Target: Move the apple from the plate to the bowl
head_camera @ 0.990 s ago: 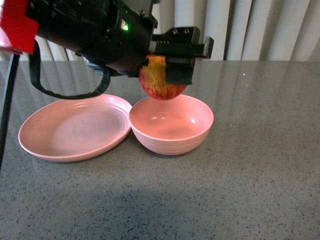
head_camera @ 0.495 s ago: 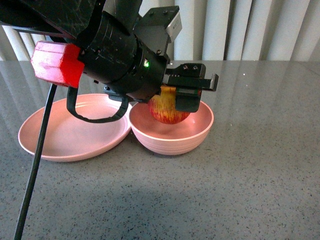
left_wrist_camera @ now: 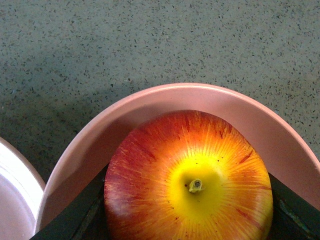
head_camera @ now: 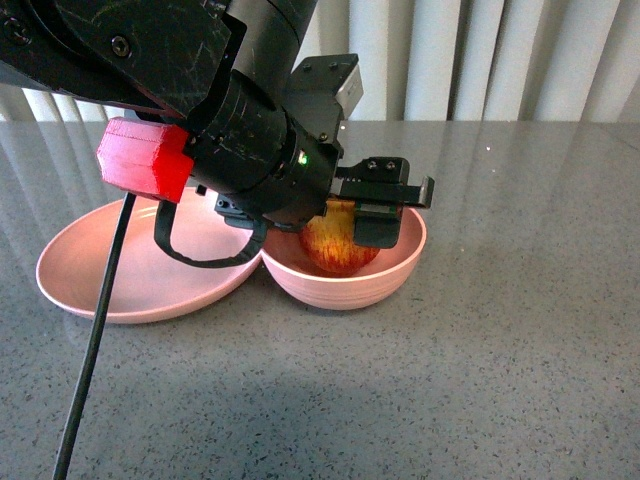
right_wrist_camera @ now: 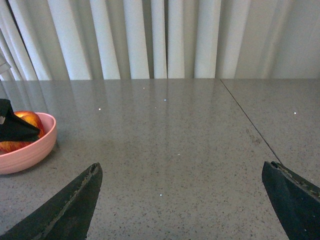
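Observation:
My left gripper (head_camera: 345, 228) is shut on the red, yellow-streaked apple (head_camera: 335, 242) and holds it low inside the deep pink bowl (head_camera: 395, 275). In the left wrist view the apple (left_wrist_camera: 187, 180) fills the space between the black fingers, stem dimple facing the camera, with the bowl's rim (left_wrist_camera: 200, 92) curving round it. The shallow pink plate (head_camera: 120, 285) lies empty just left of the bowl, touching it. My right gripper (right_wrist_camera: 182, 187) is open and empty over bare table, well to the right of the bowl (right_wrist_camera: 30, 147), in which the apple (right_wrist_camera: 27, 120) shows.
The grey speckled table (head_camera: 500, 380) stretches round the dishes. White curtains (head_camera: 480, 60) hang behind its far edge. A black cable (head_camera: 95, 350) hangs from my left arm in front of the plate. A seam (right_wrist_camera: 247, 120) runs across the tabletop in the right wrist view.
My left gripper has come down with the apple, from just above the bowl's rim to inside the bowl. The arm has lowered and swung forward. Plate and bowl have not moved.

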`<state>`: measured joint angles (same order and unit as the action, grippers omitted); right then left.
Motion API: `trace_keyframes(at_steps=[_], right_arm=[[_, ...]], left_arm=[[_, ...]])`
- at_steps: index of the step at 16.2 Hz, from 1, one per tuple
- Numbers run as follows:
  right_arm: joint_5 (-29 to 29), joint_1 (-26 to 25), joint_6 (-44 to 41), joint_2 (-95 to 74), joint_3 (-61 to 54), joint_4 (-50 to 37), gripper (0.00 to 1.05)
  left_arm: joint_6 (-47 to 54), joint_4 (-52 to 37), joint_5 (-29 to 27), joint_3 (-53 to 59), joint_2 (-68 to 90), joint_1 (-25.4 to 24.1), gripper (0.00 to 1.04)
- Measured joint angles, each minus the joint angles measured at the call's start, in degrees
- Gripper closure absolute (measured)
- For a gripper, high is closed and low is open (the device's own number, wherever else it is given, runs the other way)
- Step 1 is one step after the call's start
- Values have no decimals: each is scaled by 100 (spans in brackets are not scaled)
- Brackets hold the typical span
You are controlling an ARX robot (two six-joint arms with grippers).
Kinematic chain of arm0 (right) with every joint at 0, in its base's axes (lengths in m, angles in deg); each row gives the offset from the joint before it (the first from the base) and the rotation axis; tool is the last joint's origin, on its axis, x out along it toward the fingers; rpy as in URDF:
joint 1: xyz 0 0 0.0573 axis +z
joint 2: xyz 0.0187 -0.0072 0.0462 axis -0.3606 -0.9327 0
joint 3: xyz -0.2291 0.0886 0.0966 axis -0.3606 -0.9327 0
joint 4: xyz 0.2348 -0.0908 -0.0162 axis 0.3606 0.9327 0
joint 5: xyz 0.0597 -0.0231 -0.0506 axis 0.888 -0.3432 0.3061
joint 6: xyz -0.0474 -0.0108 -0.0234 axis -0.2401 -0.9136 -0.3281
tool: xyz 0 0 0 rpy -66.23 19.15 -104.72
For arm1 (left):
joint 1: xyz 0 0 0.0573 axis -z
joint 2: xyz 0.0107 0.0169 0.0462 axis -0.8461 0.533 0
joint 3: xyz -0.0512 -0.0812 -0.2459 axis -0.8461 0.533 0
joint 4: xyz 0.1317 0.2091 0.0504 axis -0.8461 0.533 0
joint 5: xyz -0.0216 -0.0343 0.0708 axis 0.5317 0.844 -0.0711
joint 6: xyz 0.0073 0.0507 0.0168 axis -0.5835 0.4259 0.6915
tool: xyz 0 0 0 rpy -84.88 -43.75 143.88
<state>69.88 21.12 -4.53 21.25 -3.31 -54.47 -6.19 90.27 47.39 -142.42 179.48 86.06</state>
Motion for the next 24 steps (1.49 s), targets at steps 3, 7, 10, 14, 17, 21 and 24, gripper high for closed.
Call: trace_keyframes(at_steps=[3,7,10,14,17,21,24], right_arm=[[-2,0,0,0,0,0,7],[0,0,0,0,0,0,7],[0,0,0,0,0,0,7],[0,0,0,0,0,0,7],[-2,0,0,0,0,-2,7],[-2,0,0,0,0,0,7],[0,0,0,0,0,0,7]], left_arm=[[-44,-57,24,-9,4,0,12],[-57,-83,48,-24,2,4,7],[-85,-201,90,-15,-155,15,7],[-168,-890,66,46,-1108,28,7],[-79,-1554,-308,549,-2087,-155,7],[313,-2774,-1862,2341,-4054,-960,29],[564,-3316,-1521,4024,-4881,-1458,65]])
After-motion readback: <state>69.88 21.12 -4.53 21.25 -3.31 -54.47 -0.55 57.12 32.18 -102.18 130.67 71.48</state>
